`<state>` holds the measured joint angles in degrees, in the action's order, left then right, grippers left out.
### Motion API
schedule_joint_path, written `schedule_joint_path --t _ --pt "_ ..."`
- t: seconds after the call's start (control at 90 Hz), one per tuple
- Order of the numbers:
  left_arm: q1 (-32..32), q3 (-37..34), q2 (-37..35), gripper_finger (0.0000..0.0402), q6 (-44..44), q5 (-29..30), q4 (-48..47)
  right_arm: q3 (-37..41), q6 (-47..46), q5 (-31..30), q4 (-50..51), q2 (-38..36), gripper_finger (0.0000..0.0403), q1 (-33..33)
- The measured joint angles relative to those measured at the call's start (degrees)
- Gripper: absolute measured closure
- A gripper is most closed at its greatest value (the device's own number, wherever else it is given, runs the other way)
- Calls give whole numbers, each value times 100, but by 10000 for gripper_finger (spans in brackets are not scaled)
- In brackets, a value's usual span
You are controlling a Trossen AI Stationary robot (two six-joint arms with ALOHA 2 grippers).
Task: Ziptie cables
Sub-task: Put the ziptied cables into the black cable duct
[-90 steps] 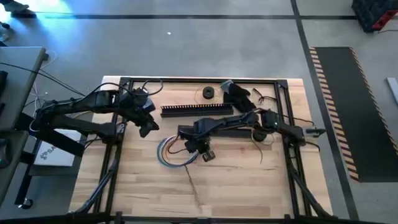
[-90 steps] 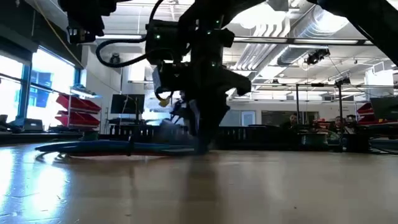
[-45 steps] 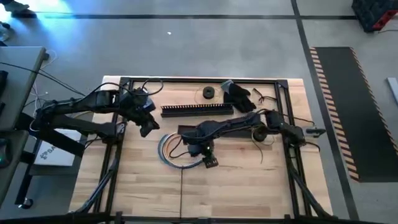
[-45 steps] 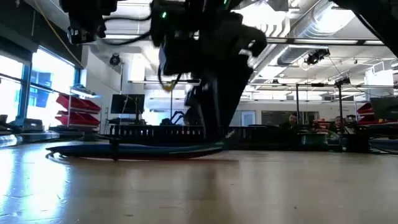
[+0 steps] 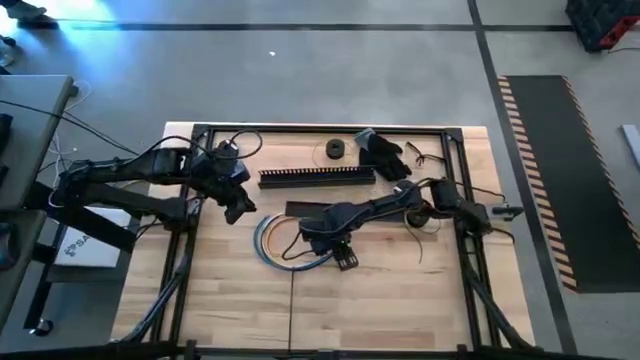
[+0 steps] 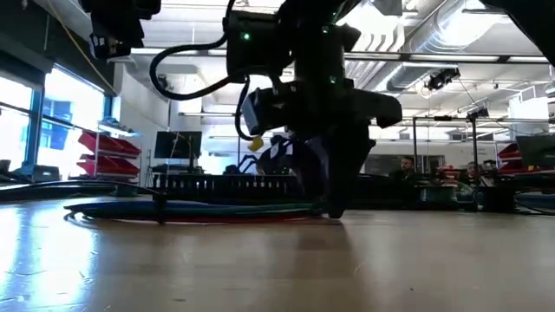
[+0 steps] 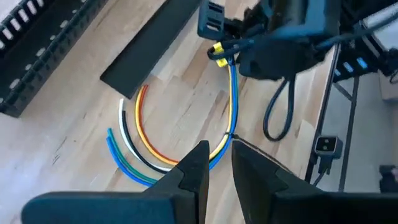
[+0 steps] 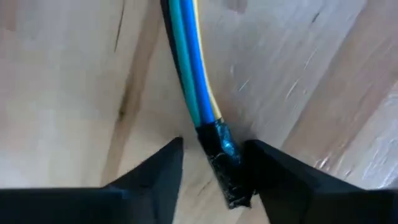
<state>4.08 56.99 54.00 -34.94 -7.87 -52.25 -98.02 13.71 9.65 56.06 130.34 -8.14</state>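
Wooden table (image 5: 400,300), framed by black rails. Cables (image 5: 272,245): bundle of blue, teal, yellow, white and orange-red wires, lying flat in a curved loop near the table's middle, slightly left, just on the near side of a flat black plate (image 5: 303,210); in the left wrist view the same loop (image 7: 146,158) arcs from the plate round to a dark taped end near the right arm. Right gripper (image 5: 340,252): reaching in from the right, lowered to the table surface at the right end of the loop; in the right wrist view its two fingers (image 8: 149,171) stand parted to either side of the dark taped end (image 8: 224,162) of the bundle, which lies between them, not visibly clamped; contact of the far finger with the tape cannot be told. In the low view this gripper (image 6: 334,195) points straight down with its tips at the wood beside the flat-lying cables (image 6: 191,208). Left gripper (image 5: 235,205): raised over the far-left part of the table, left of the loop, fingers (image 7: 193,168) set narrowly apart, holding nothing. Black slotted duct (image 5: 317,177): lying left-to-right beyond the plate. Ziptie: not identifiable in any view
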Motion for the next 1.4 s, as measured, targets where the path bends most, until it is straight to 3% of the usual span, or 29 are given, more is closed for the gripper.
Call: schedule_joint_path --t 0.167,0.367,0.533,0.611,0.756,0.956,1.167,1.4 --pt "-232 1 243 351 98 542 268 -3 -217 179 276 -83 372 -71" --pt "-312 7 1135 343 389 1464 570 95 -786 682 1105 -781 372 -207" --pt "105 4 2050 318 648 2027 891 751 -1600 873 1194 -1770 372 -416" --pt "436 4 2381 303 1006 1914 1370 1148 -2056 902 1094 -2323 372 -548" --pt "1152 4 3068 286 1895 982 2298 1797 -3097 802 712 -3095 372 -723" --pt "1730 7 4039 304 3007 -14 2925 2093 -4448 723 408 -3713 372 -907" --pt "1731 7 4525 335 3660 -29 2966 2094 -5456 553 116 -3947 371 -1173" --pt "1635 7 4451 397 3902 -16 2981 2094 -6067 338 -141 -3969 370 -1500"
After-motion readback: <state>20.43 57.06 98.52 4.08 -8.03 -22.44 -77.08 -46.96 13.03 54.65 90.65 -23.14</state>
